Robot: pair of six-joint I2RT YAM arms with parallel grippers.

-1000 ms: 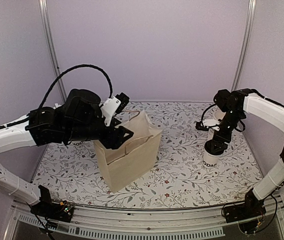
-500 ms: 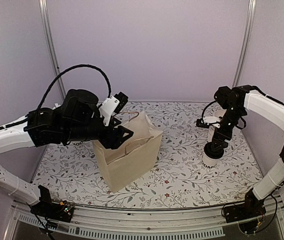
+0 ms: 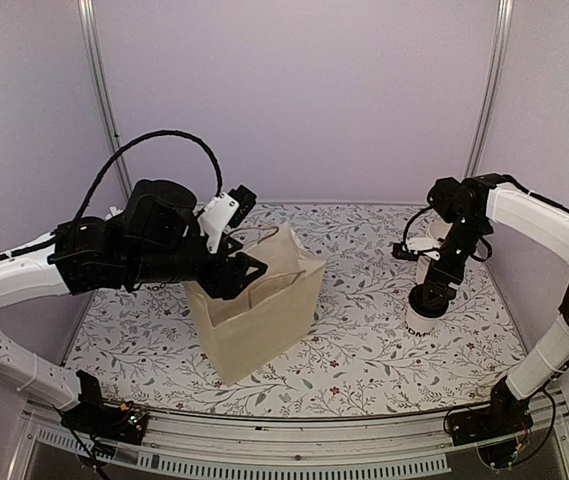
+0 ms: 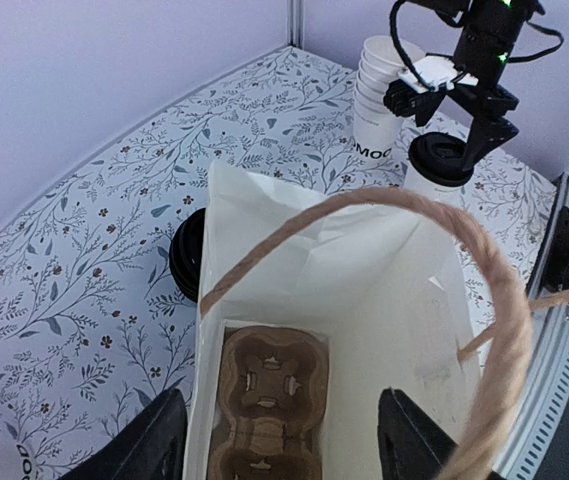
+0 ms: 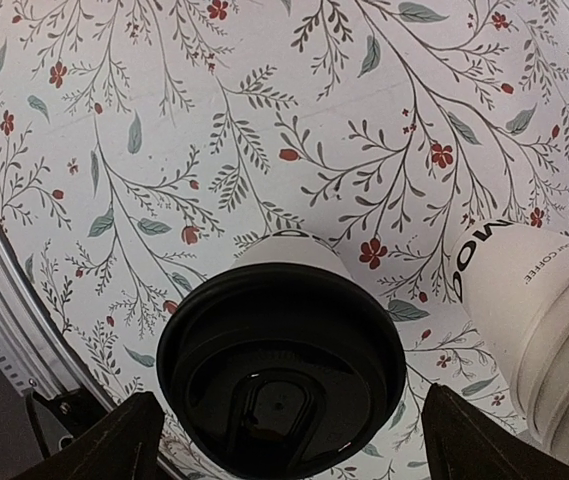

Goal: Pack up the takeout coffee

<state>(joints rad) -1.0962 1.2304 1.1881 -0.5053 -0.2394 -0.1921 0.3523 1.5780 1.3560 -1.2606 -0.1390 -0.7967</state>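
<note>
While the left gripper (image 4: 279, 440) straddles the paper bag (image 3: 264, 310)'s mouth at 9 o'clock (grip unclear), the right gripper (image 5: 289, 430)'s fingers hang wide around the takeout coffee (image 5: 282, 365) standing on the table (image 3: 364, 350) at 3 o'clock, so pinching just the lid could pop it or bump the "MOC"-printed cup stack (image 4: 379, 95) behind.

The cup tray (image 4: 264, 400) lies in the bag (image 3: 259, 310). The coffee (image 3: 422, 320) stands at the bag's three o'clock, the cup stack (image 4: 376, 105) behind it.

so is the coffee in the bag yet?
Out. It stands on the table under the open right gripper; the bag holds only a carrier.
</note>
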